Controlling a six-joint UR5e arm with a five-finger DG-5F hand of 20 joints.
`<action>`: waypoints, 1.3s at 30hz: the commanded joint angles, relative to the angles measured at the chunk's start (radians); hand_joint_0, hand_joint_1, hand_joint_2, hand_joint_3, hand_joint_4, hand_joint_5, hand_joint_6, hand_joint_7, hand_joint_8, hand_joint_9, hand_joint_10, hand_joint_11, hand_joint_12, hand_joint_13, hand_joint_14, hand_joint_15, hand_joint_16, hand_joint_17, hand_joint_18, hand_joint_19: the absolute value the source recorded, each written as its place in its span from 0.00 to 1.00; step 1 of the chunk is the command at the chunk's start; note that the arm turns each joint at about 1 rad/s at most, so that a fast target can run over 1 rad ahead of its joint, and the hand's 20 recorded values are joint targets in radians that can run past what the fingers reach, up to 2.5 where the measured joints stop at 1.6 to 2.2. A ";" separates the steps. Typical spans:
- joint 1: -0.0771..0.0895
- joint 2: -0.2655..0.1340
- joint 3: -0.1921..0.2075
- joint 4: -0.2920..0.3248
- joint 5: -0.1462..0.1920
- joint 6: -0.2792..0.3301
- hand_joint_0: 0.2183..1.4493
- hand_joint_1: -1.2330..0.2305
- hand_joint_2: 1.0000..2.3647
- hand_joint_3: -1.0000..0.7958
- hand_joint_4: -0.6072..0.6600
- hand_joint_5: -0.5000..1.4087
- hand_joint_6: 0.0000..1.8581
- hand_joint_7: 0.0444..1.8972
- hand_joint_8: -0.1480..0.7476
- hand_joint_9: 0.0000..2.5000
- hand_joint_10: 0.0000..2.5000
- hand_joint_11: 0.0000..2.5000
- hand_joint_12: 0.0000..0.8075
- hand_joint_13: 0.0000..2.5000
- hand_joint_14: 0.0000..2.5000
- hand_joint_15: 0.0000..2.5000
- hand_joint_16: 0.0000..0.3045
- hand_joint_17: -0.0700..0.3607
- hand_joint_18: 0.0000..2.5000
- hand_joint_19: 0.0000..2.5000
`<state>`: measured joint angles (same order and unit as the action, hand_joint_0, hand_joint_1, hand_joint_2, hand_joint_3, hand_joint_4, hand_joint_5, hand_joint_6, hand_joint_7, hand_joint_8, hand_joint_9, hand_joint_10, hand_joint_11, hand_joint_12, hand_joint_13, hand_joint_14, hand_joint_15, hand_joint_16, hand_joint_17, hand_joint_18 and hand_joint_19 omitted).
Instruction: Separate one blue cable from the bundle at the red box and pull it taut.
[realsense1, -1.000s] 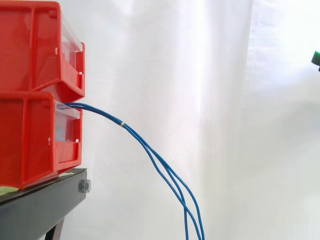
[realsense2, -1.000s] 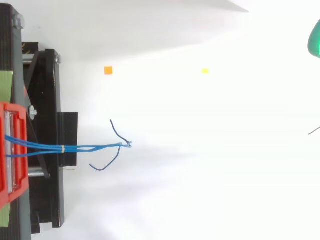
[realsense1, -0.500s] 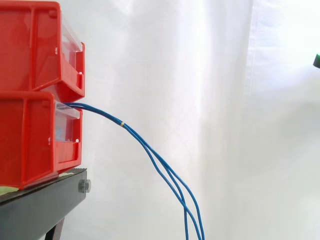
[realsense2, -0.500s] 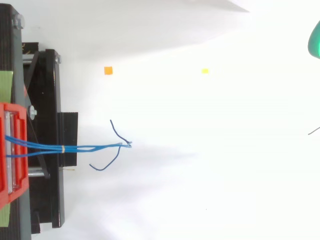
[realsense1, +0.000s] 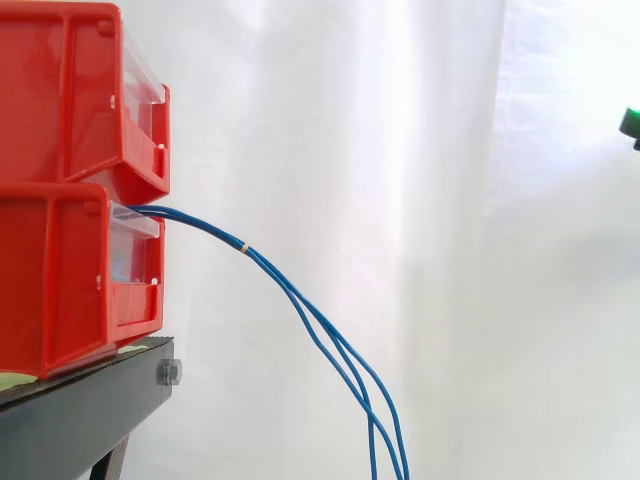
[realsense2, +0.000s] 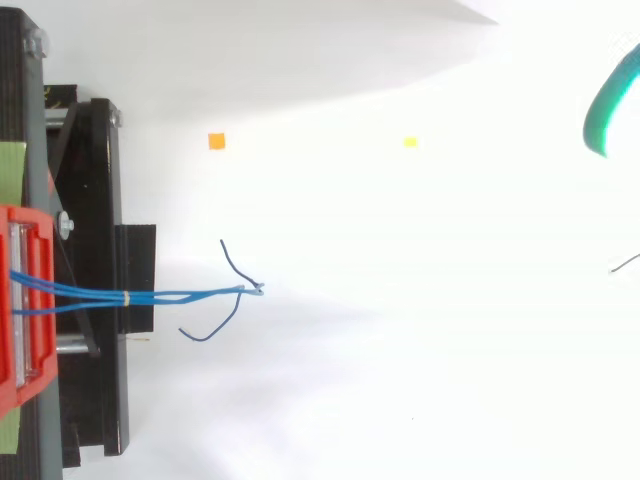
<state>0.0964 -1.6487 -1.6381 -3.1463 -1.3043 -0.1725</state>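
Blue cables (realsense2: 150, 296) hung thin and limp from the lower red box (realsense1: 60, 280). I judged one best pinched just past the pale band (realsense1: 245, 246). My hand (realsense1: 630, 121) sat well apart, and I could not tell whether it was open or closed.

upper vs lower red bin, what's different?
Cables: the blue cables come out of the front of the lower bin; none leave the upper bin.
Support: the lower bin rests on the black stand; the upper bin is stacked on the lower bin.
Shared: both are red, look the same shape, and their fronts face the same way.
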 joint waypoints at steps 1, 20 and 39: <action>0.011 -0.037 0.000 0.091 -0.024 0.011 0.29 0.43 0.00 0.30 0.67 0.17 0.27 0.44 0.49 0.30 0.01 0.21 0.45 0.27 0.01 0.17 0.17 0.44 0.24 0.24; 0.060 -0.117 0.000 0.255 0.005 0.033 0.29 0.43 0.00 0.31 0.67 0.17 0.27 0.44 0.49 0.30 0.01 0.21 0.45 0.28 0.01 0.17 0.17 0.43 0.24 0.24; 0.077 -0.240 0.014 0.370 0.082 -0.009 0.29 0.43 0.00 0.30 0.66 0.17 0.27 0.43 0.49 0.28 0.01 0.20 0.43 0.26 0.01 0.14 0.13 0.38 0.21 0.18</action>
<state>0.1729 -1.8682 -1.6330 -2.7939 -1.2307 -0.1756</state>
